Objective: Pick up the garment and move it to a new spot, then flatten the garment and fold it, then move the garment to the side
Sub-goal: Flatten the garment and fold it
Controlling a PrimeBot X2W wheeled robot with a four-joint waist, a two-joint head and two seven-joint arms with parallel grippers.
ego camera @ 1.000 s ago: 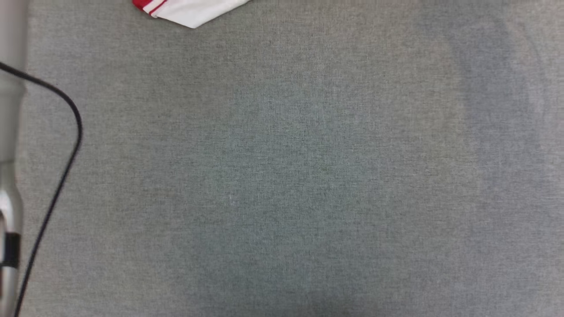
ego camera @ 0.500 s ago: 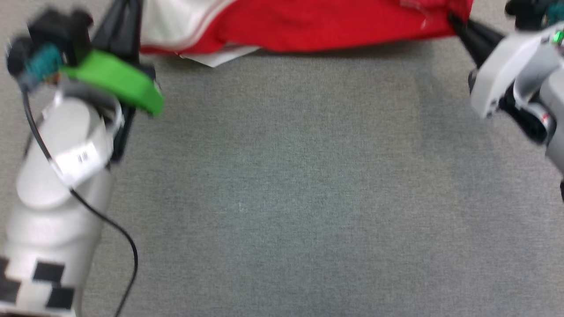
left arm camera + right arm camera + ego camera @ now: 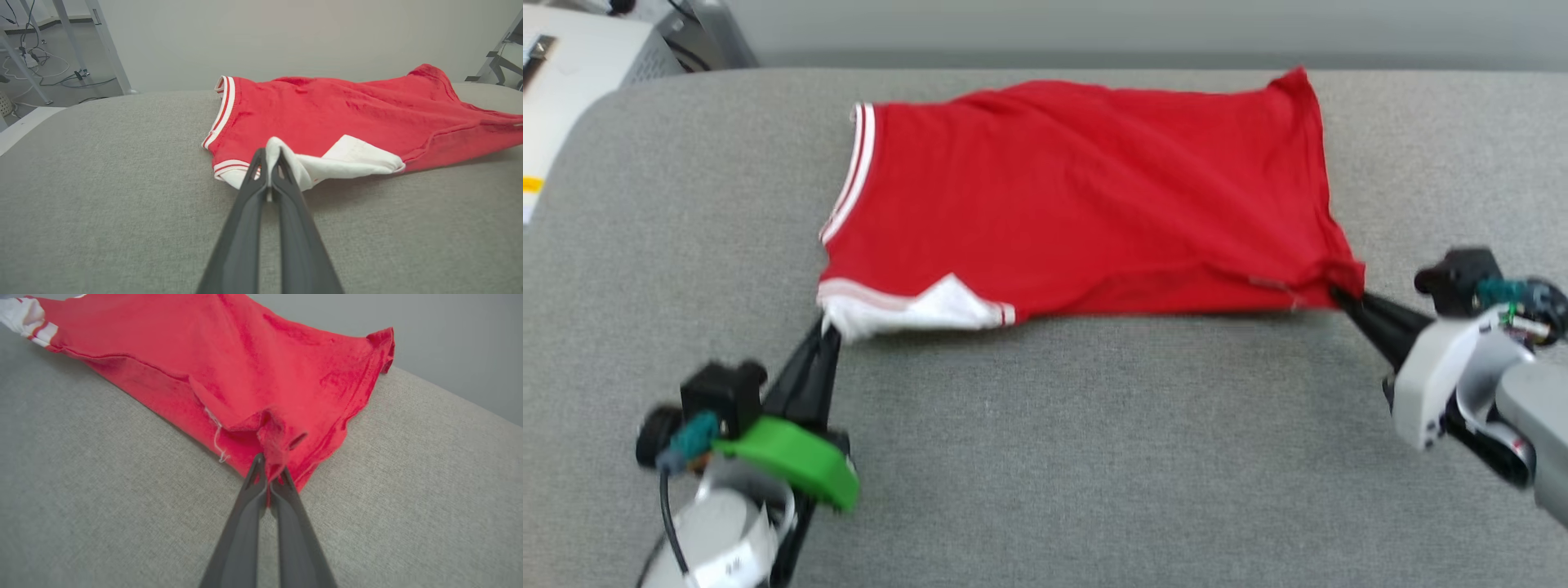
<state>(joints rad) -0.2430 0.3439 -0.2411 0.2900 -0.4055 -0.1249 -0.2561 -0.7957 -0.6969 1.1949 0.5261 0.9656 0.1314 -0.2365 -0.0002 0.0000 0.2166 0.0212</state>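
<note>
The garment (image 3: 1078, 204), a red jersey with white sleeve and striped trim, lies spread across the far half of the grey table (image 3: 1094, 457). My left gripper (image 3: 829, 327) is shut on its white sleeve corner at the near left; in the left wrist view the same gripper (image 3: 269, 157) pinches white cloth of the garment (image 3: 347, 110). My right gripper (image 3: 1339, 296) is shut on the red near-right corner. In the right wrist view this gripper (image 3: 270, 465) bites a bunched red fold of the garment (image 3: 245, 363). The near edge is stretched between both grippers.
A white box (image 3: 572, 73) with cables stands off the table's far left corner. A pale wall (image 3: 265, 36) runs behind the table. Metal frame legs (image 3: 110, 45) and floor cables show at the left in the left wrist view.
The head camera has tilted up, so the whole picture shifted from bare table to the garment and both grippers. Both grippers were shut on the garment's corners half a second ago, as now.
</note>
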